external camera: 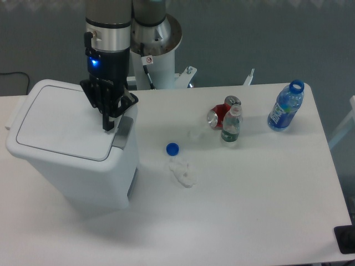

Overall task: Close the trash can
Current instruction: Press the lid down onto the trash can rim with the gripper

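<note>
The large white plastic rectangular trash can [72,160] with its flat hinged lid [62,126] is standing at the table's left end, well apart from the blue bottle cap [173,148]. The black two-finger gripper [108,126] is pressing on the lid's right edge, just beside the grey latch panel [123,132], its jaws pressed together on nothing. The lid is looking flat and seated, so the closing push is seemingly finishing. The next move is probably calling for a straight lift clear, without dragging the lid up.

Bright, even light; slightly soft focus
</note>
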Controlling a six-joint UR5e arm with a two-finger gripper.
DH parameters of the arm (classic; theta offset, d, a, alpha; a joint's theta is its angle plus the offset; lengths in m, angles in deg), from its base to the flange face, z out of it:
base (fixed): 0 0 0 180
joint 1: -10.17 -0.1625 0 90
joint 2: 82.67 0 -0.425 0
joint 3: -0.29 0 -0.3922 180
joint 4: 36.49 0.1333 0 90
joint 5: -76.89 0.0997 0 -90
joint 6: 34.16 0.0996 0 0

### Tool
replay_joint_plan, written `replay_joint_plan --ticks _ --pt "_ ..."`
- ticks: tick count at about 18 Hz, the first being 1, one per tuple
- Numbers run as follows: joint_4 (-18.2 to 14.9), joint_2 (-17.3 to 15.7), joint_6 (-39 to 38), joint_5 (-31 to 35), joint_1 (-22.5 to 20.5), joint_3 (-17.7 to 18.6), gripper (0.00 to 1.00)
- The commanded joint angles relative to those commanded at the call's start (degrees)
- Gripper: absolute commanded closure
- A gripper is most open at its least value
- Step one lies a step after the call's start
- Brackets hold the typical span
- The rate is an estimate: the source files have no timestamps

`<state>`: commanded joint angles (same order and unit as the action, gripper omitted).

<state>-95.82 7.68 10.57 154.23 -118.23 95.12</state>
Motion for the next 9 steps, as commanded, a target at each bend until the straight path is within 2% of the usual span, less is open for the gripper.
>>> replay_joint_plan --ticks 9 --pt "0.1 0.4 0.1 0.0 0.0 0.4 1.0"
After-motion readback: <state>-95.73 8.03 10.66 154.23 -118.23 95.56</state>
